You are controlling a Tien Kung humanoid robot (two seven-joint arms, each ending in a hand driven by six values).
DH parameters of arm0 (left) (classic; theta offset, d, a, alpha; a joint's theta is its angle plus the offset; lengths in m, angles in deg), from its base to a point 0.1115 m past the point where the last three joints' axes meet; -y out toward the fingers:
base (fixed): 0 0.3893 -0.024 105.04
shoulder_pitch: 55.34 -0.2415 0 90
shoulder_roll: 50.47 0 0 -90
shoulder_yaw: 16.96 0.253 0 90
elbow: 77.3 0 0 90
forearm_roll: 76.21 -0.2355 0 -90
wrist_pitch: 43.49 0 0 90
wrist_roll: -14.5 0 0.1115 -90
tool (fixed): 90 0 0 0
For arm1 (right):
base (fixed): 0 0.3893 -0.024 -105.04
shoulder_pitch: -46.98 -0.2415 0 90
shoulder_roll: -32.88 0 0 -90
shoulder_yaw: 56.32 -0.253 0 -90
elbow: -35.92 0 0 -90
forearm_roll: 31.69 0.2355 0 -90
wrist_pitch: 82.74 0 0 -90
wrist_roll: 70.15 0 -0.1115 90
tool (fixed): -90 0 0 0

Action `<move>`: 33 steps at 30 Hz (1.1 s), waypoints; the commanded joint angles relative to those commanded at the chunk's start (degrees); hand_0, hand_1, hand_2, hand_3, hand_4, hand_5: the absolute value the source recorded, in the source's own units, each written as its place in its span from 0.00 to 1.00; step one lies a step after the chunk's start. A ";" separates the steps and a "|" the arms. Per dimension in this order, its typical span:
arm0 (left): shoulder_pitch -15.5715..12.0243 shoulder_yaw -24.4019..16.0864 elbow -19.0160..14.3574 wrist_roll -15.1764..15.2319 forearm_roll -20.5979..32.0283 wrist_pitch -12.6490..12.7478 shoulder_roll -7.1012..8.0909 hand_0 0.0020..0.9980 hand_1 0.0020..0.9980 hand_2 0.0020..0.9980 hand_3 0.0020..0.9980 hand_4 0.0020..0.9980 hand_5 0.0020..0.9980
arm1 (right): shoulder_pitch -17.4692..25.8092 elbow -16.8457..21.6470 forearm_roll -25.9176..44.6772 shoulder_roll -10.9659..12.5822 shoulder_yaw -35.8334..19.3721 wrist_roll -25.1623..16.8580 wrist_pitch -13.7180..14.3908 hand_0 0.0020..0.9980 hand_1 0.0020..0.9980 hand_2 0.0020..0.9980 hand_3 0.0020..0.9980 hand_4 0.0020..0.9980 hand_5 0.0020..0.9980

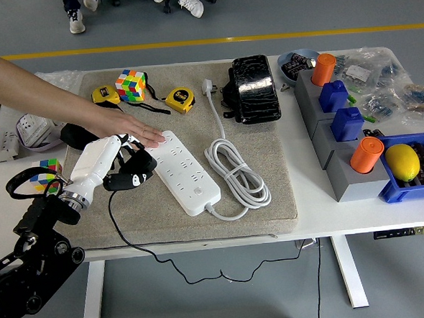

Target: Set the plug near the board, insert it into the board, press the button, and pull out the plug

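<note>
Left of board [186,172]: left hand [119,165] gripping plug [135,171], clear of board edge.

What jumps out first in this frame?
The robot's left hand at the mat's left side, gripping a black plug just left of the white power strip. A person's hand reaches in from the left and presses flat on the strip's far end. Next, the colours: a Rubik's cube at the back, a yellow lemon in the blue bin far right.
</note>
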 joint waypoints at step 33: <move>-1.61 -2.22 -1.15 1.87 -0.94 -0.46 0.51 0.42 0.62 0.60 0.60 1.00 0.22 | -0.01 -0.15 0.22 -0.13 0.22 -0.05 -0.05 0.48 0.54 0.52 0.51 0.81 0.33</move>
